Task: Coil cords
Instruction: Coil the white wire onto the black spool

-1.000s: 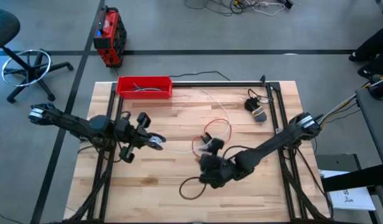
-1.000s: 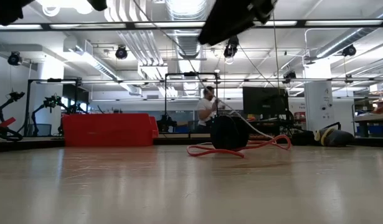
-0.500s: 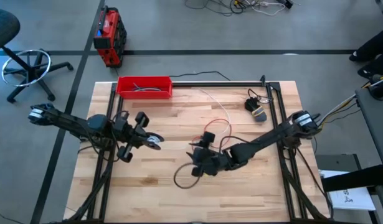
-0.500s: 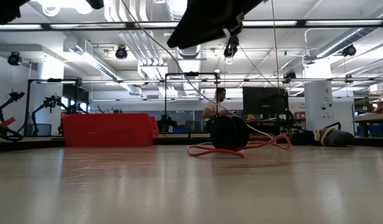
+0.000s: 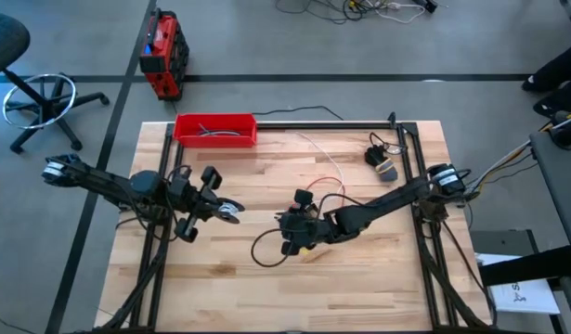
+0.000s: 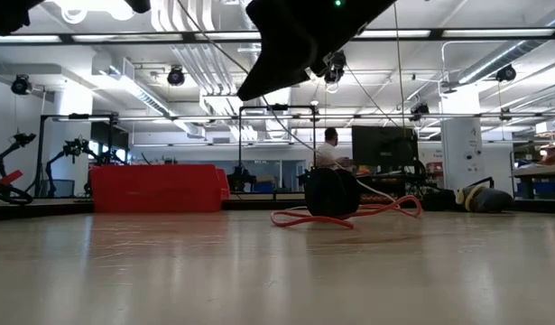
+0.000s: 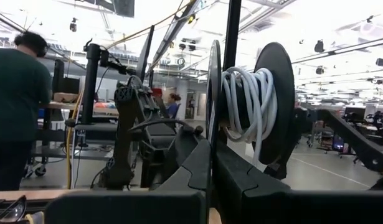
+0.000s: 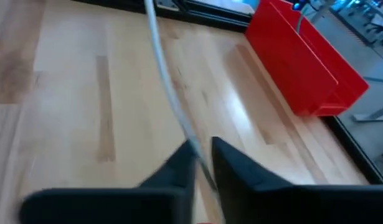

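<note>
- The left gripper (image 5: 231,211) hangs toward 9 o'clock from the middle of the table (image 5: 378,278). Its fingers seem clamped on one black disc of a reel (image 7: 244,106), though the contact itself is partly hidden.
- Several turns of the white cord (image 8: 168,93) are wound on that reel. The loose run crosses the wood from about 12 o'clock down to the table's middle.
- The right gripper (image 5: 297,234) is near the middle, with its fingers drawn nearly together and the white cord pinched in the narrow slot between them.
- The red cord (image 6: 349,215) lies uncoiled in loose loops just toward 1 o'clock from that gripper, its black disc (image 6: 331,192) standing on edge.
- The tray (image 5: 215,128) sits at 11 o'clock, well apart from both cords.
- Both cords look light, thin and limp, so they probably will not keep a shape unless held taut, and a smooth jacket may slip through a loose pinch.
- A hold close to the reel looks best for the cord. The stiff disc is the better grip for the reel.
</note>
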Controlling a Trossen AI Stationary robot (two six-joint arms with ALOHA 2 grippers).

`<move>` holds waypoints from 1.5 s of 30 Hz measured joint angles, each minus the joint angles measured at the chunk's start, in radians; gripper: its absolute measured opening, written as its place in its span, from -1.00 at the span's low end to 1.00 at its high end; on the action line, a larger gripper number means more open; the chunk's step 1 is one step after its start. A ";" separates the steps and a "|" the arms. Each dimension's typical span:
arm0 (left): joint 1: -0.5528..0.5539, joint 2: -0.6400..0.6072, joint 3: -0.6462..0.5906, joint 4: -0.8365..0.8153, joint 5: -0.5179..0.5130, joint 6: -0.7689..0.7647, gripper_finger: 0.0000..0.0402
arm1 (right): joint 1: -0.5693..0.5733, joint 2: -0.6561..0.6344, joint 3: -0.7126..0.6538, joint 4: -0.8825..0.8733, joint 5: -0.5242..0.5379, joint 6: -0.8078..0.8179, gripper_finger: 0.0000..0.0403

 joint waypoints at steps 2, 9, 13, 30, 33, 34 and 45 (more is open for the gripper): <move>0.000 -0.001 0.000 -0.014 0.000 0.008 -1.00 | -0.002 -0.014 0.000 -0.015 -0.001 -0.001 -0.92; 0.000 -0.002 0.000 -0.131 0.000 0.040 -1.00 | 0.013 -0.161 0.000 -0.168 0.077 0.030 -0.99; 0.000 0.005 -0.001 -0.221 0.000 0.060 -1.00 | 0.021 -0.276 0.000 -0.339 0.073 0.110 -1.00; 0.003 0.167 -0.003 -0.332 -0.176 0.060 -1.00 | 0.073 -0.463 0.001 -0.428 -0.041 0.353 -1.00; 0.004 0.221 0.001 -0.330 -0.161 0.066 -1.00 | 0.072 -0.463 0.001 -0.430 -0.025 0.356 -1.00; 0.004 0.235 0.003 -0.330 -0.152 0.070 -1.00 | 0.069 -0.465 0.001 -0.430 -0.023 0.353 -1.00; 0.006 0.428 0.115 -0.409 -0.146 0.068 -1.00 | 0.050 -0.481 0.001 -0.344 -0.004 0.370 -1.00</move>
